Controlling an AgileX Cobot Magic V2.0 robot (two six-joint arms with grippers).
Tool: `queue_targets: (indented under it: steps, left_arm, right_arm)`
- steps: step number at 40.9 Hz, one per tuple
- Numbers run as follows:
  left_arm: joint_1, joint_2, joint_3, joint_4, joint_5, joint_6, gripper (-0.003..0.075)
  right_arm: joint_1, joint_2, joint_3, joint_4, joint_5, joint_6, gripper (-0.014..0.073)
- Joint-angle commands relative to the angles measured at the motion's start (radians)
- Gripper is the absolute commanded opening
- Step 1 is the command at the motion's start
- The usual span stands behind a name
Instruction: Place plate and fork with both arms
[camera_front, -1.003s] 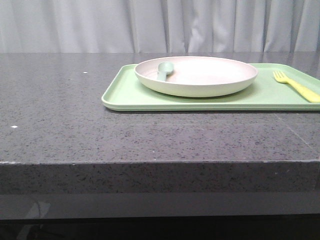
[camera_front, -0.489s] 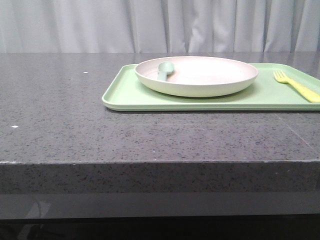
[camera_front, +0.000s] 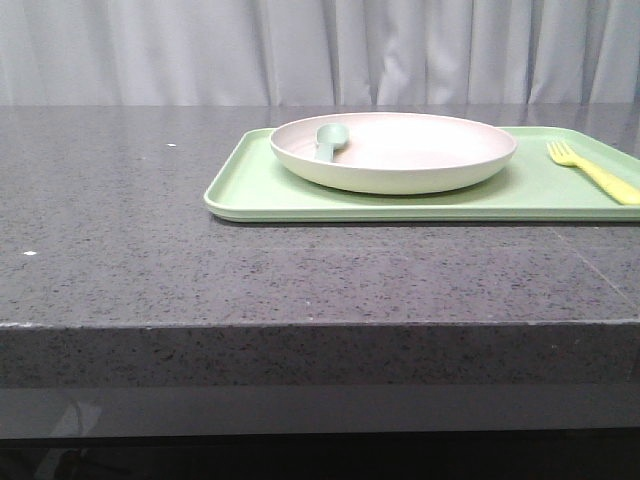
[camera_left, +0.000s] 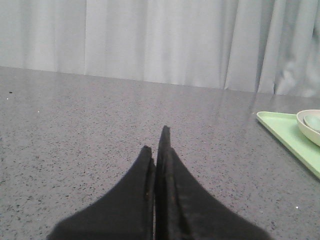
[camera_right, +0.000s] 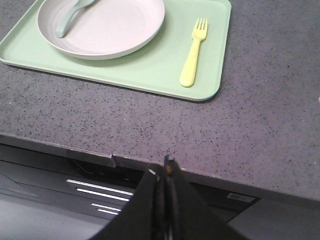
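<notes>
My left claw (camera_left: 156, 150) is closed on nothing, fingers pressed together low over bare grey counter (camera_front: 120, 200), with the tray's corner off to one side. My right claw (camera_right: 165, 172) is likewise closed and empty, hanging over the counter's front edge. Beyond it lies the light green tray (camera_right: 150, 70) carrying the plate (camera_right: 110, 30), which has a grey-green spoon (camera_right: 70, 17) resting in it. The yellow fork (camera_right: 194, 52) lies flat on the tray beside the plate, apart from it

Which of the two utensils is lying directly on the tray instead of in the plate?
The small bright yellow plastic fork; it lies flat on the light green rectangular tray, while the pale grey-green spoon rests inside the round off-white plate.
</notes>
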Motion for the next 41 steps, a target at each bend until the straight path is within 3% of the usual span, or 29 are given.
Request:
queue_targets:
  steps: [1, 6, 17, 22, 32, 41]
  left_arm:
    - [-0.008, -0.025, 0.01, 0.0, -0.082, -0.001, -0.002]
    - [-0.008, -0.025, 0.01, 0.0, -0.082, -0.001, -0.002]
    - [-0.008, -0.025, 0.01, 0.0, -0.082, -0.001, -0.002]
    - [-0.008, -0.025, 0.01, 0.0, -0.082, -0.001, -0.002]
    - [-0.008, -0.025, 0.01, 0.0, -0.082, -0.001, -0.002]
    - [-0.008, -0.025, 0.01, 0.0, -0.082, -0.001, -0.002]
  right_arm:
    - [-0.001, 0.005, -0.008, -0.028, -0.091, 0.0, -0.0068]
    - [-0.031, -0.042, 0.095, -0.043, -0.276, 0.0, -0.0068]
    - [-0.159, -0.231, 0.535, -0.059, -0.95, 0.0, -0.0068]
    - [-0.182, -0.324, 0.707, -0.058, -1.126, 0.0, -0.0068]
    - [-0.206, -0.451, 0.894, -0.058, -1.21, 0.0, -0.0068]
    - [-0.207, -0.45, 0.904, -0.058, -1.194, 0.0, -0.0068]
